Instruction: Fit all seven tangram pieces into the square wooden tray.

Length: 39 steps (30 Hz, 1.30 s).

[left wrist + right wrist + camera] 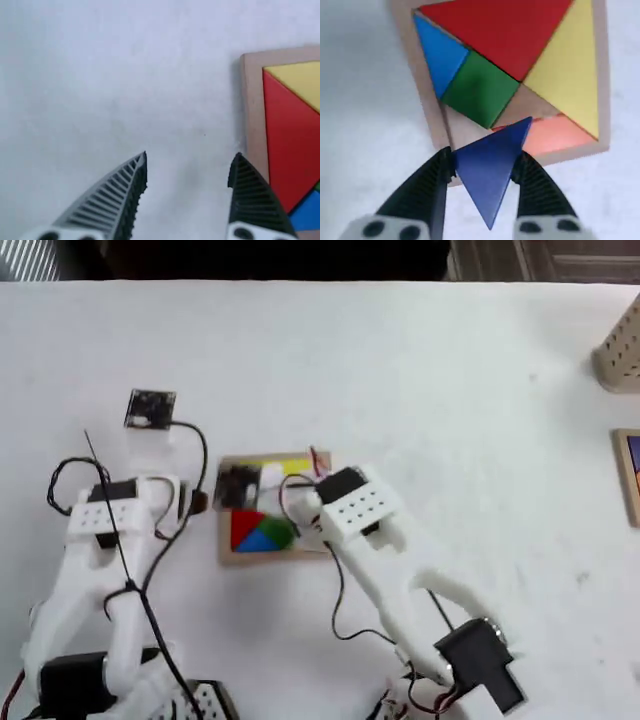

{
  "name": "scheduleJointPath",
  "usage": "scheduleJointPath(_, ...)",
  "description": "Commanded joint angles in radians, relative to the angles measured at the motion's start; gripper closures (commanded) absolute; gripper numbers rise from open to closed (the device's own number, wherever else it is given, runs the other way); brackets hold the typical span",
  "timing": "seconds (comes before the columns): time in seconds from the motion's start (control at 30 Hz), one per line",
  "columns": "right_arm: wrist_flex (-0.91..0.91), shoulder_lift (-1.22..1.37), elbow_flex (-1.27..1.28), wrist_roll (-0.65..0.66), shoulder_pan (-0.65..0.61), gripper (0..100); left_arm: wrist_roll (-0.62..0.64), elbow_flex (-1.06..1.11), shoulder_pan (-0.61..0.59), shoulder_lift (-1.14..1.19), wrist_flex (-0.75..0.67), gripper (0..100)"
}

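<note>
Right gripper (485,157) is clamped on the dark blue triangle (490,172), held over the tray (434,120) rim. The triangle's tip is aimed inward at the bare gap between green square (480,90) and salmon piece (555,137). Beyond the gap, blue triangle (440,55), red triangle (505,30) and yellow triangle (565,75) are seated in the tray. Left gripper (190,156) is held open and empty just beside the tray.

- The left arm (70,590) and right arm (375,580) are white plastic shells with black motors (480,660) at the joints.
- Thin black cables (140,590) loop along both.
- The left gripper (190,160) and right gripper (486,155) have black ribbed fingers (250,195) on white bases.
</note>
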Motion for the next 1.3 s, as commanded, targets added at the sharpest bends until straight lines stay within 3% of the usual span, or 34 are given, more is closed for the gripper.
scheduleJointPath(0.0,0.044,-0.041,-0.003,0.216,-0.035,98.1,-0.003,-0.009,-0.010,-0.031,-0.017,73)
scheduleJointPath(0.17,0.056,-0.007,0.038,0.462,-0.028,98.1,-0.003,-0.009,-0.010,-0.031,-0.017,73)
scheduleJointPath(0.3,0.058,0.041,0.029,0.520,-0.036,98.1,-0.003,-0.009,-0.010,-0.031,-0.017,73)
scheduleJointPath(0.43,0.068,0.054,-0.003,0.520,-0.045,96.1,-0.003,-0.009,-0.008,-0.030,-0.018,73)
scheduleJointPath(0.63,0.140,0.096,-0.129,0.519,-0.042,80.3,-0.003,-0.009,-0.008,-0.030,-0.018,73)
scheduleJointPath(1.03,0.400,0.288,-0.443,0.509,-0.022,79.3,-0.003,-0.009,-0.007,-0.030,-0.018,73)
scheduleJointPath(1.27,0.550,0.286,-0.638,0.273,-0.064,80.0,-0.003,-0.009,-0.007,-0.030,-0.018,73)
